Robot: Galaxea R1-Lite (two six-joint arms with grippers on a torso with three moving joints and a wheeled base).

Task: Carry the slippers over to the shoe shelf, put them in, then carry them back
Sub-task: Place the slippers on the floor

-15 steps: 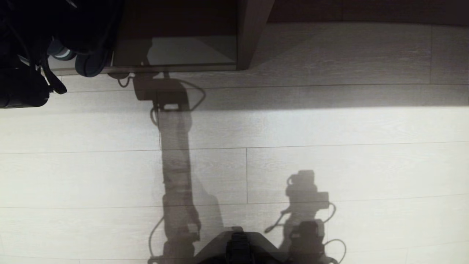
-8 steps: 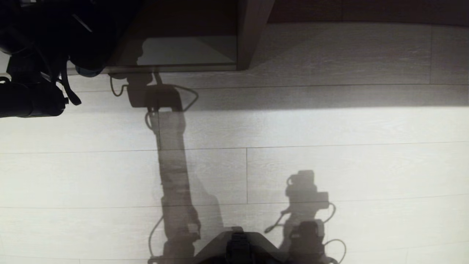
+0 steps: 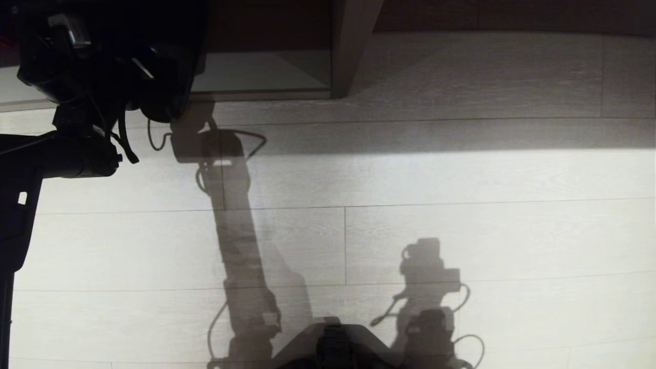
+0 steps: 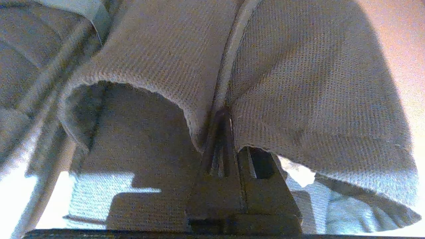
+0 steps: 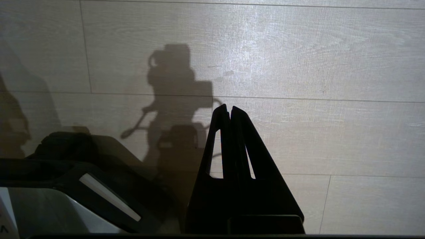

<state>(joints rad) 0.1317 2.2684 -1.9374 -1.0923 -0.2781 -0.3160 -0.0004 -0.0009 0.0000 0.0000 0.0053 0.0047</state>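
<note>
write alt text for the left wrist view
The left gripper, jaws shut, pinches the inner edges of the slippers, two grey knit uppers that fill the frame side by side. Brightly lit surface shows beneath them.

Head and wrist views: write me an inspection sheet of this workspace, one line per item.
Surface: pale wood-grain plank floor, sunlit, crossed by arm shadows.
Job's things: slippers pinched together in the left gripper; shoe shelf at the far edge, the seen part of its base board bare.
Clutter: nothing seen.
Grippers: left gripper shut on the slippers' edges, raised at the shelf's left front; right gripper shut, holding nothing, over the floor.
Cables: dark cables looping off the left wrist.
Surroundings: dark upright panel right of the shelf.
</note>
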